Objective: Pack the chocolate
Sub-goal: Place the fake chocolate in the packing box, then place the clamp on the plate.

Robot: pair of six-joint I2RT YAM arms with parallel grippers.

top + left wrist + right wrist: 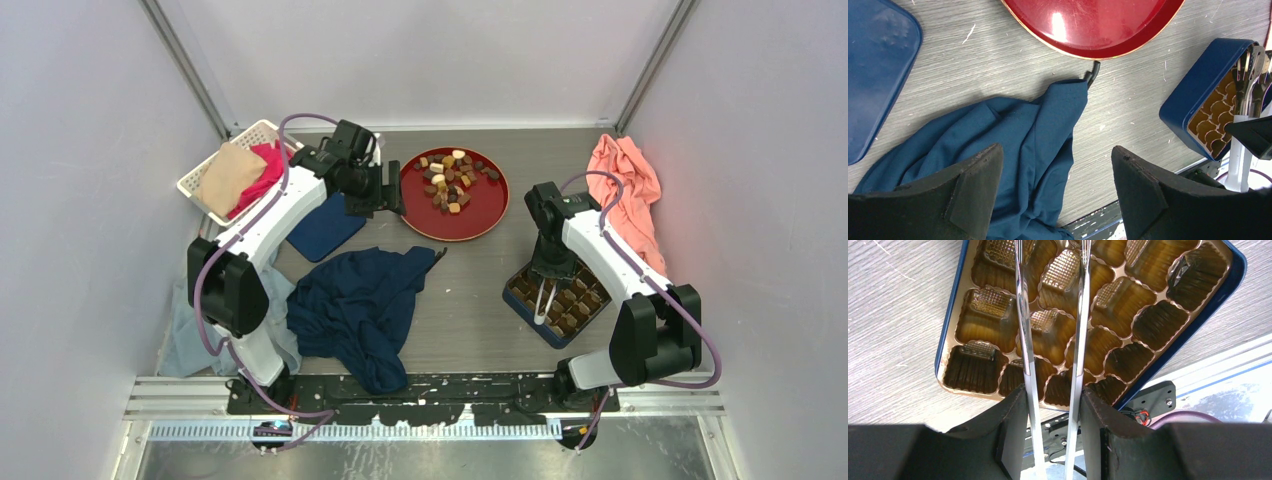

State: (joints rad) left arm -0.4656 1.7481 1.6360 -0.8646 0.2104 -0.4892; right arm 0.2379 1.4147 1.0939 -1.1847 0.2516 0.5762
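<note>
The chocolate (452, 180), several dark, light-brown and cream pieces, lies piled on the red round tray (470, 232). My left gripper (385, 195) hovers at the tray's left edge, open and empty; its wrist view shows the jaws wide apart (1058, 165) over a blue cloth (1013, 145), with the tray (1093, 25) beyond. My right gripper (548, 275) is shut on metal tongs (1025, 330) and holds them over the navy box (570, 305). The box's gold-brown compartments (988, 305) look empty. The tong tips run out of the right wrist view.
A navy cloth (360, 300) lies in front of the tray, a blue lid (325, 228) beside it. A white basket (258, 133) with cloths stands at back left. A pink cloth (625, 190) lies at the right, a pale cloth (190, 330) at near left.
</note>
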